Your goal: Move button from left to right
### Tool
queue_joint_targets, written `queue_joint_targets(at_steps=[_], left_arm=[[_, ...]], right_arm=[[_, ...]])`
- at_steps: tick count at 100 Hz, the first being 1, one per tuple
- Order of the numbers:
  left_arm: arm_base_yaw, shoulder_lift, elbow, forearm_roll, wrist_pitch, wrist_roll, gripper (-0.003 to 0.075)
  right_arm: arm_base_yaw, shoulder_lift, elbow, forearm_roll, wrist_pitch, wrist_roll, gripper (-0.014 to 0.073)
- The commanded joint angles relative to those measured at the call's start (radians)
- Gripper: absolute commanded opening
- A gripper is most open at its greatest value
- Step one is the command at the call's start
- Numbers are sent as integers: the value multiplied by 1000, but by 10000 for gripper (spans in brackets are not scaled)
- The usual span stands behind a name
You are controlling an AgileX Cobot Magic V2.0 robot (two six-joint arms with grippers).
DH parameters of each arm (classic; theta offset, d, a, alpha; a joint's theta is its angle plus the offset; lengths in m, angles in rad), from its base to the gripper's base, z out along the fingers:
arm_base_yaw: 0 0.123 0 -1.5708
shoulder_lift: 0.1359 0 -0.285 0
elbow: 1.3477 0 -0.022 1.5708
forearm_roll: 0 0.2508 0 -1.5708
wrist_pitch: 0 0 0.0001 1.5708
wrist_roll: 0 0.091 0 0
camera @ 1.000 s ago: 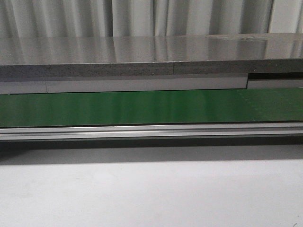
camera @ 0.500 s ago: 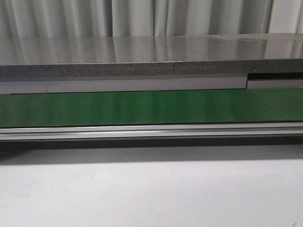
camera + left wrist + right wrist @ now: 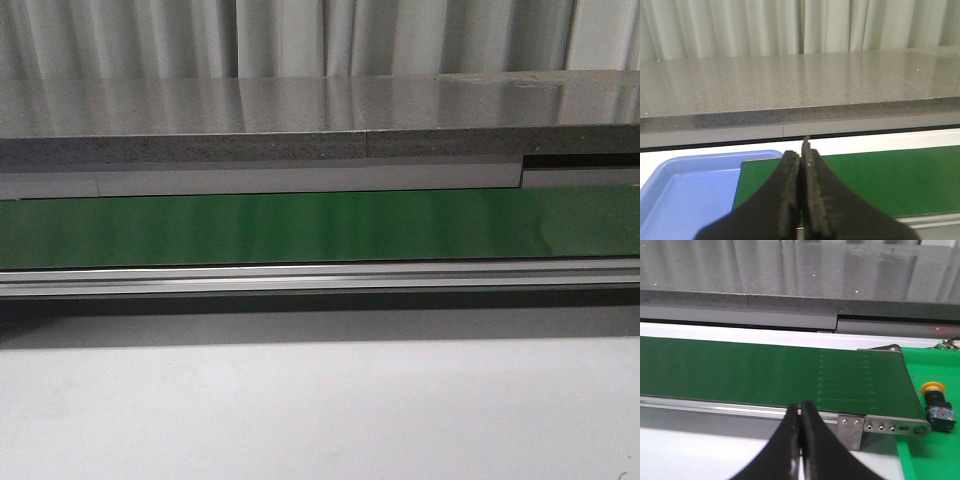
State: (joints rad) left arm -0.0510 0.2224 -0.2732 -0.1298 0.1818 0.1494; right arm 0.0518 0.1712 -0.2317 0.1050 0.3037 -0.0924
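Observation:
The button, with a round yellow cap on a black body with red and blue marks, lies on a bright green surface past the right end of the conveyor belt; it shows only in the right wrist view. My right gripper is shut and empty, above the belt's near rail, well to the side of the button. My left gripper is shut and empty over the belt's left end, beside a blue tray. Neither gripper shows in the front view.
The green belt runs across the front view with an aluminium rail before it and a grey stone counter behind. The white table lies in front. A metal bracket is at the belt's right end.

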Motion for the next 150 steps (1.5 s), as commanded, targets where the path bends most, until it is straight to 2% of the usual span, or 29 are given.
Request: queue_joint_targets(at_steps=[1, 25, 55, 150], left_arm=[[-9, 7, -28, -9, -88, -5, -20], [-9, 7, -28, -9, -88, -5, -20], [-9, 9, -28, -9, -88, -5, -20], [-9, 9, -28, -9, -88, -5, -20]], right_arm=[[1, -39, 44, -15, -162, 18, -67], [-1, -207, 168, -16, -193, 18, -67], [-5, -202, 244, -19, -267, 19, -67], [-5, -202, 244, -22, -264, 19, -67]])
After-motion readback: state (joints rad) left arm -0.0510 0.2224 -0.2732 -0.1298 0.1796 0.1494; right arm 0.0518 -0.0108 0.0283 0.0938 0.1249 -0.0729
